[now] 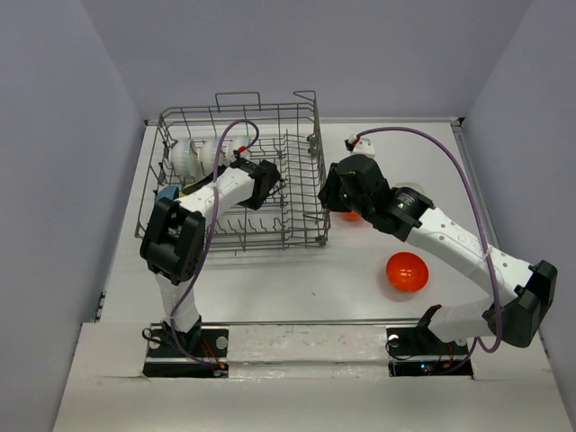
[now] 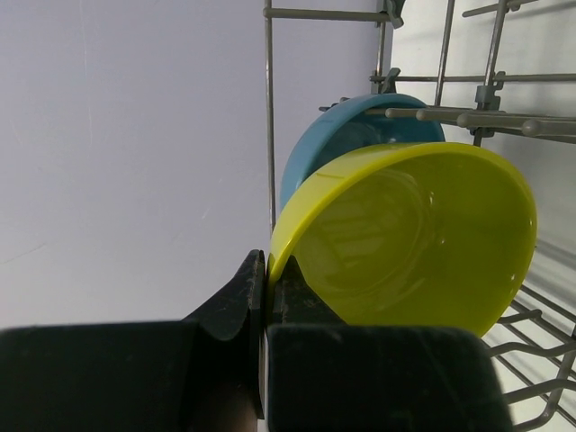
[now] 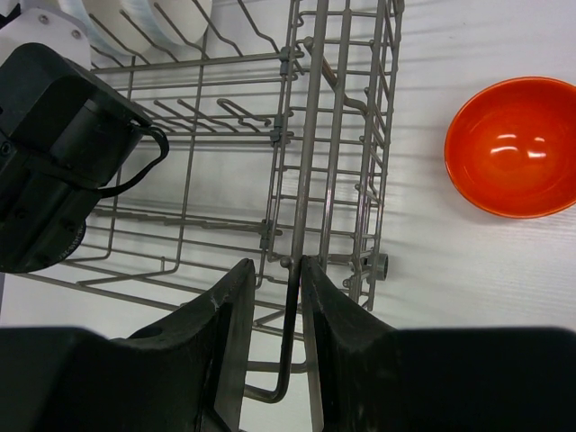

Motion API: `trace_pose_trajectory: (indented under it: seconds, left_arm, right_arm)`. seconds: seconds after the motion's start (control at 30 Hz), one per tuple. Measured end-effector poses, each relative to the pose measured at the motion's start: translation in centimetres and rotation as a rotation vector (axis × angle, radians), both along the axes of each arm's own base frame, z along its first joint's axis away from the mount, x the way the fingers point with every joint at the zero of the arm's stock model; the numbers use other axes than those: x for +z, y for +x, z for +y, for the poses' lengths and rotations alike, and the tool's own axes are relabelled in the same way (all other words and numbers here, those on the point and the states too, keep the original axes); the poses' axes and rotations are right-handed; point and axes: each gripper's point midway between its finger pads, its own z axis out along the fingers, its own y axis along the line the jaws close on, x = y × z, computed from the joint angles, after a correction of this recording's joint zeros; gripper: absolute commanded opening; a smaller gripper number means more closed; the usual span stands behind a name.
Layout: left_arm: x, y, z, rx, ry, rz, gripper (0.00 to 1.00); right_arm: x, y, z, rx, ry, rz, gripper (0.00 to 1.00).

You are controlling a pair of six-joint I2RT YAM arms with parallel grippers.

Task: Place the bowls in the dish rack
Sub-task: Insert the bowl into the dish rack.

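Note:
A yellow-green bowl (image 2: 423, 243) hangs on its side inside the grey wire dish rack (image 1: 236, 110), my left gripper (image 2: 267, 261) shut on its rim. Just behind it a blue bowl (image 2: 333, 135) leans against the tines. Three white bowls (image 1: 196, 155) stand at the rack's far left. My right gripper (image 3: 276, 265) is open at the rack's right side, its fingers either side of one upright rack wire (image 3: 297, 225). One orange bowl (image 1: 407, 271) sits upright on the table, and another orange bowl (image 1: 351, 215) shows partly under the right arm.
The rack fills the table's left half, with raised handle loops (image 1: 238, 95) at its far edge. Grey walls close in on both sides. My left arm's black wrist (image 3: 54, 162) reaches into the rack near the right gripper.

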Motion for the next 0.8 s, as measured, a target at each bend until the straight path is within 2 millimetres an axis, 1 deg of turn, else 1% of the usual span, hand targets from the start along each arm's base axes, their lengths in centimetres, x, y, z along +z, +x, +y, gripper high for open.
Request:
trace_pose_trajectory:
  seconds: [0.33, 0.5, 0.8]
  left_arm:
    - [0.93, 0.37, -0.21, 0.003, -0.018, -0.014, 0.0]
    - [0.67, 0.71, -0.73, 0.004, -0.069, -0.037, 0.0]
    - [0.48, 0.72, -0.77, 0.007, -0.081, -0.035, 0.0]
  right_arm:
    - [-0.03, 0.03, -0.03, -0.001, -0.001, 0.0, 0.33]
    - [-0.05, 0.0, 0.01, 0.0, 0.0, 0.001, 0.33]
    - [-0.04, -0.03, 0.04, 0.003, 0.001, 0.002, 0.33]
